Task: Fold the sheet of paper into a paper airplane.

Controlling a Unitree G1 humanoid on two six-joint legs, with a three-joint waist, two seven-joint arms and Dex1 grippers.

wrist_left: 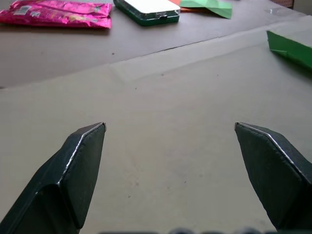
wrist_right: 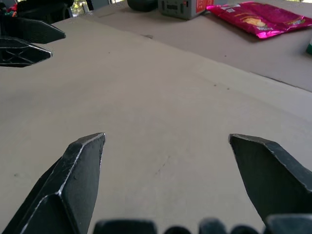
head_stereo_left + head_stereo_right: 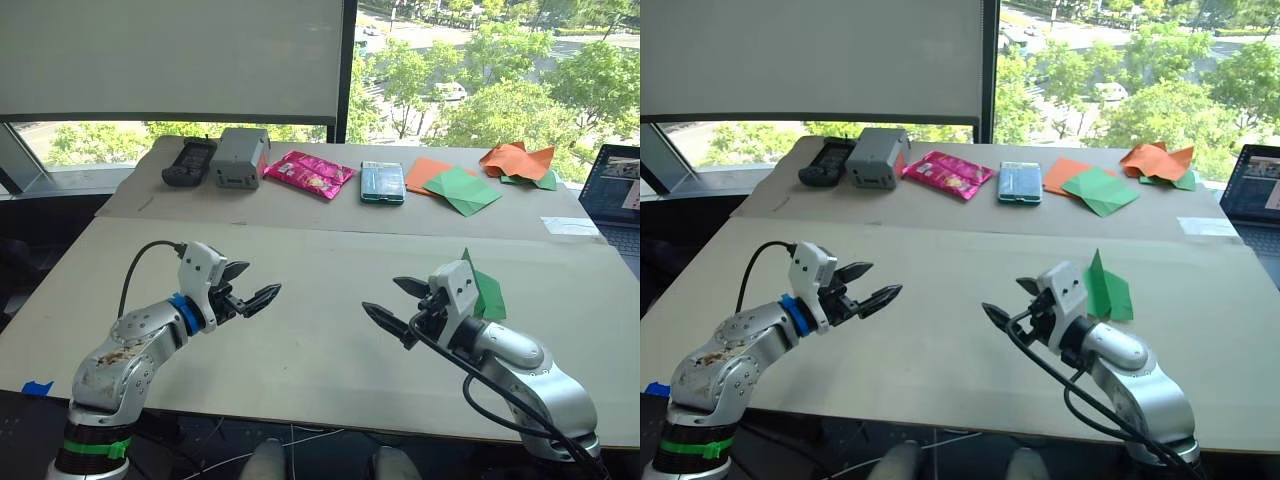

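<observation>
Both grippers hover empty above the table (image 3: 300,370), the left gripper (image 3: 252,289) and right gripper (image 3: 397,304) each with fingers spread wide. The folded green paper airplane (image 3: 1106,291) lies behind the right gripper at about two o'clock.

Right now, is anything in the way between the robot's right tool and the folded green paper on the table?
Nothing visible lies between them. The green paper sits on the table just beyond the right tool's own wrist, which partly hides it from the head camera. That tool is open and points away from the paper, toward the open left tool.
</observation>
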